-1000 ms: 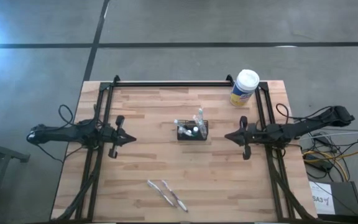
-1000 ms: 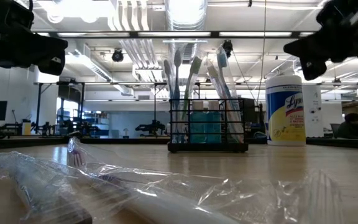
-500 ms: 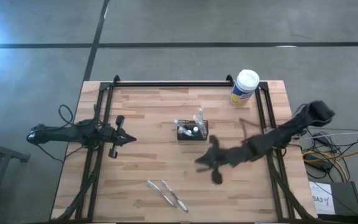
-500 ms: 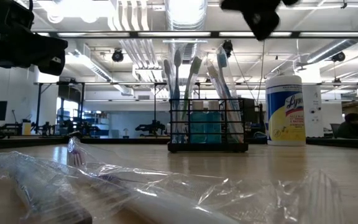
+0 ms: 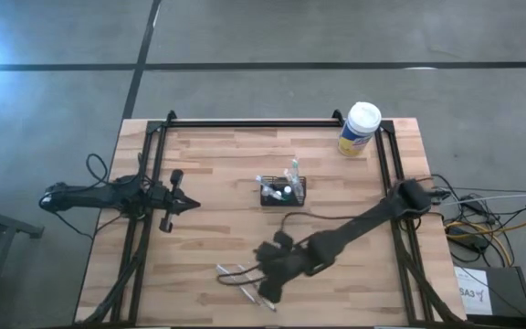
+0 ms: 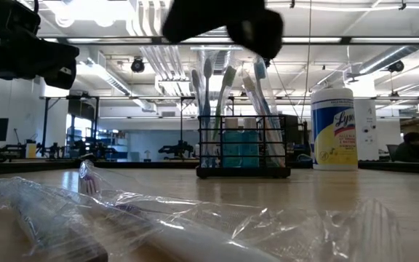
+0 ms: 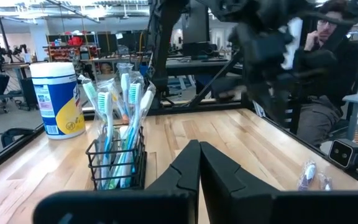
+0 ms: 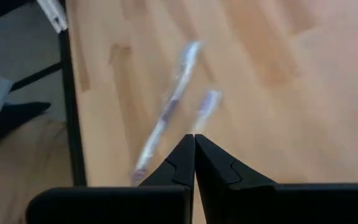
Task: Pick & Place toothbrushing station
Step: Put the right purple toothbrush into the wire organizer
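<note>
The toothbrushing station [image 5: 283, 192] is a small black wire caddy standing on its base at the table's middle, with toothbrushes upright in it; it also shows in the low view [image 6: 242, 149] and the left wrist view [image 7: 117, 163]. Two clear-wrapped toothbrushes [image 5: 231, 274] lie flat near the front edge. My right gripper [image 5: 265, 285] hangs shut above them, tipped downward; its own view shows the shut fingers [image 8: 193, 142] just short of the two brushes [image 8: 169, 109]. My left gripper [image 5: 188, 206] waits shut at the table's left side, pointing level at the caddy.
A yellow canister with a white lid [image 5: 359, 128] stands at the far right corner. Black frame rails [image 5: 158, 155] run along the left, right and far edges. Bare wood lies between the caddy and the front edge. A seated person [image 7: 328, 68] is beyond the table.
My right gripper has swung out from the table's right edge, across the boards toward the near edge and leftward. It has tipped from level to slanting down and now hangs over the wrapped toothbrushes. It has stayed shut. Nothing on the table has moved.
</note>
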Controlling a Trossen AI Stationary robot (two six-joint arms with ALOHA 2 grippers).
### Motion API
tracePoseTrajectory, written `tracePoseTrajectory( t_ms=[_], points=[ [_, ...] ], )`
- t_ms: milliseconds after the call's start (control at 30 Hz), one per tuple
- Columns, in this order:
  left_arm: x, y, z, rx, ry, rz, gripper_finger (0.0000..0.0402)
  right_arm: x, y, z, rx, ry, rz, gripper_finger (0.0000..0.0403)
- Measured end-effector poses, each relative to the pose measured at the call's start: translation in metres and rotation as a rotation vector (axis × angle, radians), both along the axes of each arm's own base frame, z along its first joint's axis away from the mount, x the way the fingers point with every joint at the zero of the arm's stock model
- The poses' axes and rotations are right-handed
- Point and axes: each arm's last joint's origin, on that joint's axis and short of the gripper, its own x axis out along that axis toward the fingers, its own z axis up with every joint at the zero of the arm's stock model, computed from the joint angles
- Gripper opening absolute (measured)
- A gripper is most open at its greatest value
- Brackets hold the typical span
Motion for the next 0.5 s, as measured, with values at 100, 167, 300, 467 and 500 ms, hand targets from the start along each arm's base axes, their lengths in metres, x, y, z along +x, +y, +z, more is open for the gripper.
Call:
tracePoseTrajectory(
  t_ms=[100, 167, 300, 467, 500],
  points=[
    [0.000, 0.000, 0.000, 0.000, 0.000, -0.001, 0.0011, 0.023, 0.012, -0.011, 0.038, 0.014, 0.023, 0.0016],
    [0.000, 0.000, 0.000, 0.000, 0.000, -0.002, 0.0009, 0.037, 0.018, -0.017, 0.041, 0.021, 0.021, 0.0031],
    [0.000, 0.000, 0.000, -0.004, 0.001, -0.002, 0.0009, 0.056, 0.021, -0.024, 0.029, 0.104, -0.031, 0.0079],
    [0.000, 0.000, 0.000, -0.025, 0.004, -0.002, 0.0013, 0.069, 0.014, -0.033, 0.008, 0.247, -0.111, 0.0141],
    [0.000, 0.000, 0.000, -0.026, 0.004, -0.002, 0.0013, 0.072, 0.012, -0.038, 0.003, 0.272, -0.115, 0.0152]
  ],
)
